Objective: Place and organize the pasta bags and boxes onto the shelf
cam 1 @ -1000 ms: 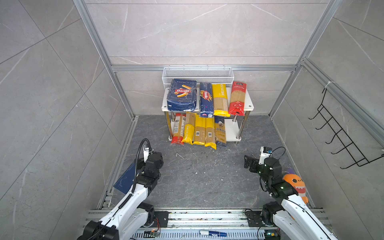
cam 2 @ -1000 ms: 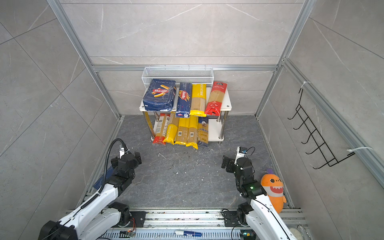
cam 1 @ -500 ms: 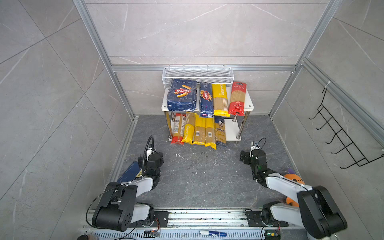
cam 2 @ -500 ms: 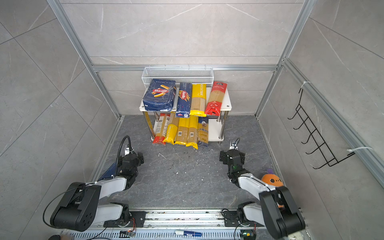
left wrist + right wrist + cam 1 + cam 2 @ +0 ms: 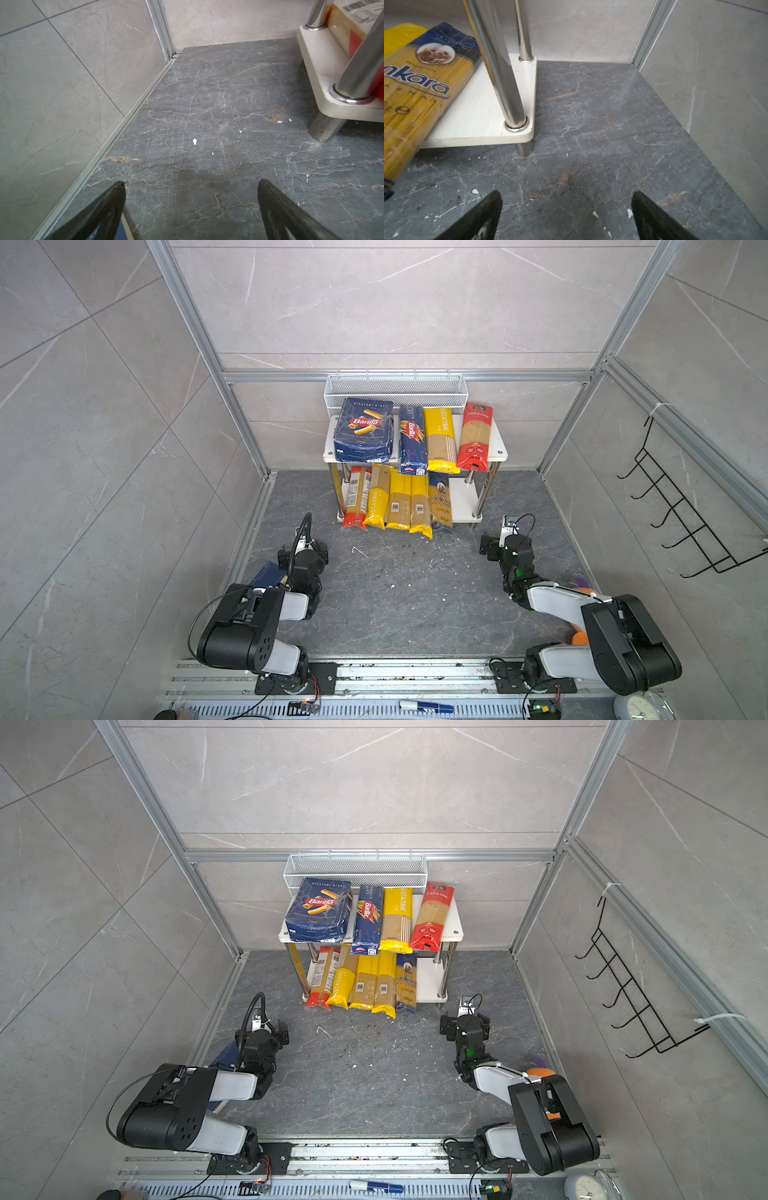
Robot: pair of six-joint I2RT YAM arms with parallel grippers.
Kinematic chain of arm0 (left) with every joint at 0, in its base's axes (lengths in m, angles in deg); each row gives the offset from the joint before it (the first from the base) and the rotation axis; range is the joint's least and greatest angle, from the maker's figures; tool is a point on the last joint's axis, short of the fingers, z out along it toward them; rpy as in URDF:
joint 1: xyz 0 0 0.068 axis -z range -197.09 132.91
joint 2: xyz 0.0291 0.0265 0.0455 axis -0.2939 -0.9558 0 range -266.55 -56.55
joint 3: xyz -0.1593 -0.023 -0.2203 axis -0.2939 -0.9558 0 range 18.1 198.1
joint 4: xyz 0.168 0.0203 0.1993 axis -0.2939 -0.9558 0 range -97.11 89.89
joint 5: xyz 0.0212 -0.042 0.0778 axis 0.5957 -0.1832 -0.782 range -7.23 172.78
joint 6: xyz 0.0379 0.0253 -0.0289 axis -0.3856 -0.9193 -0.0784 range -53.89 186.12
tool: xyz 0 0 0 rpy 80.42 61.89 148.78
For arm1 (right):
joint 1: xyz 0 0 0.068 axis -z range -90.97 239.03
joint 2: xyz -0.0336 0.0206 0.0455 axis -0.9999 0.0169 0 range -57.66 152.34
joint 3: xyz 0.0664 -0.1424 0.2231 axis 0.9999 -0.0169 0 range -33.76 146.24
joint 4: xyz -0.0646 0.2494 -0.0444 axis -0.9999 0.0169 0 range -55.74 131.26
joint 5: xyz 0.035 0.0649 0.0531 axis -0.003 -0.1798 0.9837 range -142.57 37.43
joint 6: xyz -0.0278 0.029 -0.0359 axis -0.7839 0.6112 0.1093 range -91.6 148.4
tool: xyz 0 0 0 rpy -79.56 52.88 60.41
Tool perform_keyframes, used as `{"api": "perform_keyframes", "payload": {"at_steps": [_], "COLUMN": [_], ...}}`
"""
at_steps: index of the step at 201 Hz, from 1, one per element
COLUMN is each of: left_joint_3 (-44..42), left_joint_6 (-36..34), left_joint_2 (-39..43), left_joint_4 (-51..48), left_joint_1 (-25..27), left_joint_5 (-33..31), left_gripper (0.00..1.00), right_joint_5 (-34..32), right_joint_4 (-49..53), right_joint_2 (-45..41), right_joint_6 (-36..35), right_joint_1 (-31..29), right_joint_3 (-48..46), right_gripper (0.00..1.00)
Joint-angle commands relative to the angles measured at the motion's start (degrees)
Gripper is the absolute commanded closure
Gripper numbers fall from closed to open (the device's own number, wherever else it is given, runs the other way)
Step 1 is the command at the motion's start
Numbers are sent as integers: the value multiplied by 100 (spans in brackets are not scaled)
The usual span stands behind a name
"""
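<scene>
White boards of the shelf (image 5: 500, 450), upper centre in both top views, seem to hold all but a blue box on the table. On top lie the wide Barilla box (image 5: 364, 429), narrow Barilla box (image 5: 412, 439), a yellow bag (image 5: 440, 439) and a red bag (image 5: 474, 435). In the lower row of bags (image 5: 399, 506), the ankara bag (image 5: 419, 87) lies rightmost; glossy ends overhang toward the slate table (image 5: 395, 593). Left tool (image 5: 191, 182) and right tool (image 5: 566, 193) gape wide and empty, low over it. Probably placing that last box and tidying remain: push bag ends squarely, avoiding the chrome legs (image 5: 500, 72).

The wide box (image 5: 364, 429) reads Barilla, yellow bag (image 5: 441, 439) PASTATIME, blue bag (image 5: 425, 83) ankara.
</scene>
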Motion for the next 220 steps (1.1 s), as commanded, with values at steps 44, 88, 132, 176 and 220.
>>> {"api": "perform_keyframes", "payload": {"at_steps": [44, 88, 132, 176, 220], "left_joint_3": [97, 406, 544, 534, 529], "left_joint_6": [162, 295, 439, 444, 445], "left_joint_2": [32, -340, -268, -241, -241], "left_joint_4": [182, -24, -407, -417, -419], "left_joint_1": [-492, -680, -855, -859, -864], "left_joint_5": [1112, 1138, 1371, 1387, 1389], "left_gripper": [2, 2, 2, 0, 0], "right_joint_5": [405, 546, 529, 503, 502], "right_joint_4": [-1862, -1122, -1166, -1185, -1185], "right_joint_2": [1071, 871, 904, 895, 886], "right_joint_6": [-296, 4, -10, -21, -32], "right_joint_1": [142, 390, 390, 390, 390], "right_joint_3": [-271, -103, -97, -111, -114], "right_gripper": [1, 1, 1, 1, 1]}}
